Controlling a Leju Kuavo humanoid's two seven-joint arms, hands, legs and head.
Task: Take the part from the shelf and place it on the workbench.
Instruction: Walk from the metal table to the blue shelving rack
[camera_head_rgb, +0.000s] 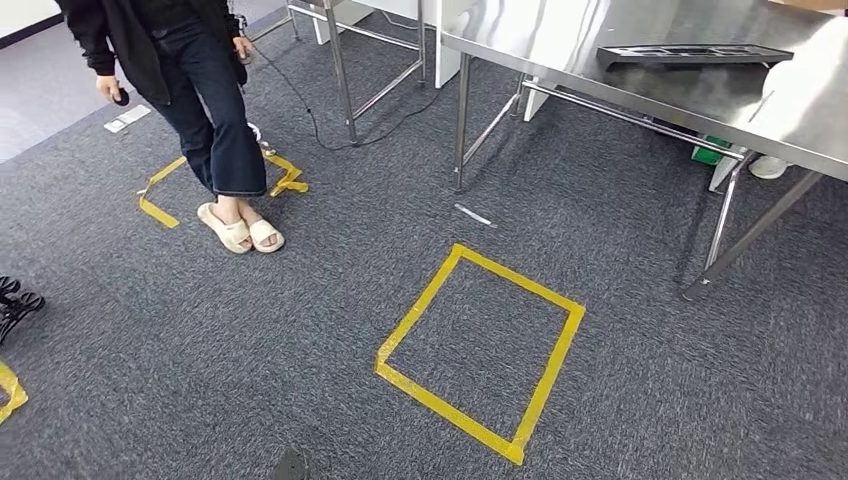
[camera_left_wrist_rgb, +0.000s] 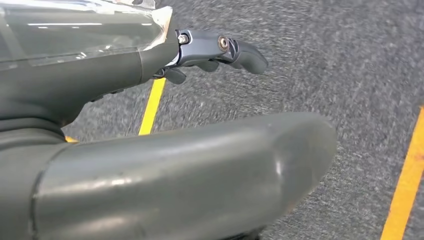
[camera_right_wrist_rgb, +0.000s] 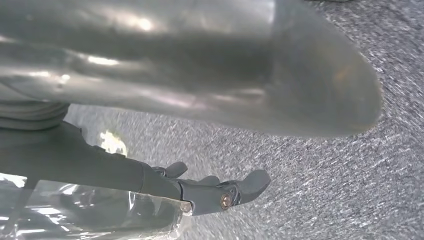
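Hanging over grey carpet (camera_head_rgb: 300, 330) | left robot hand (camera_left_wrist_rgb: 150, 100), right robot hand (camera_right_wrist_rgb: 165, 125) empty, fingers apart

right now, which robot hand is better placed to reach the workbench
Right, probably. In the head view the workbench stands ahead to the right, the right arm's side. Both the right robot hand and the left robot hand hang over carpet, so neither is near yet.
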